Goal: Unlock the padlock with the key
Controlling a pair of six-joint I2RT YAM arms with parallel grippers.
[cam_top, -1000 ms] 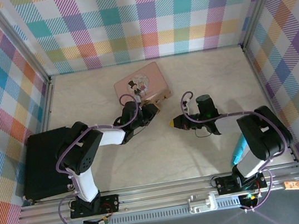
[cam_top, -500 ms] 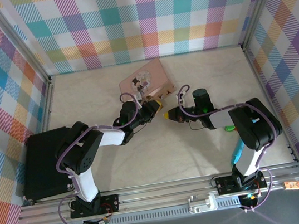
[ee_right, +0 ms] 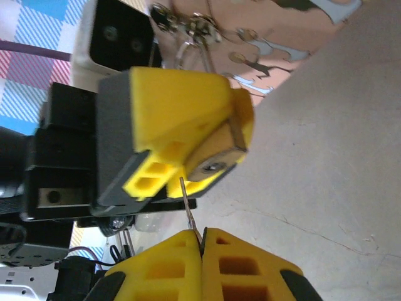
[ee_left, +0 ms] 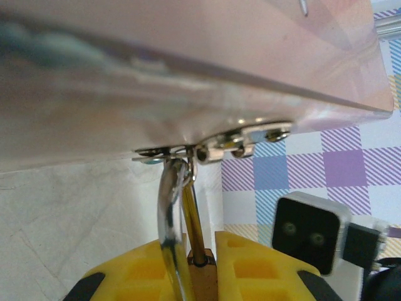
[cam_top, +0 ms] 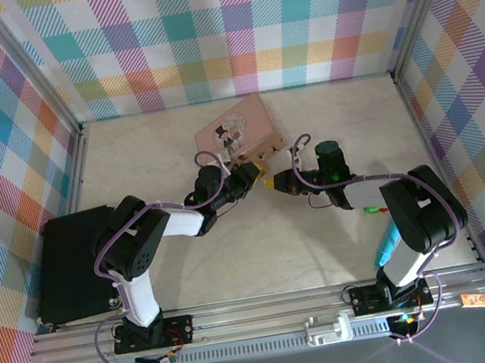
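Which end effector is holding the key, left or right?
The right end effector, pinching the thin key; the left end effector instead clamps the brass padlock.

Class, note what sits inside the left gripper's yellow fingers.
The brass padlock, clamped, its keyhole end showing; its shackle runs up to the hasp of the pink tin. The fingers cover most of the padlock's body.

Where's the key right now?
Right wrist view: the key sticks up from the shut right pincer, its tip just short of the padlock held in the left pincer.
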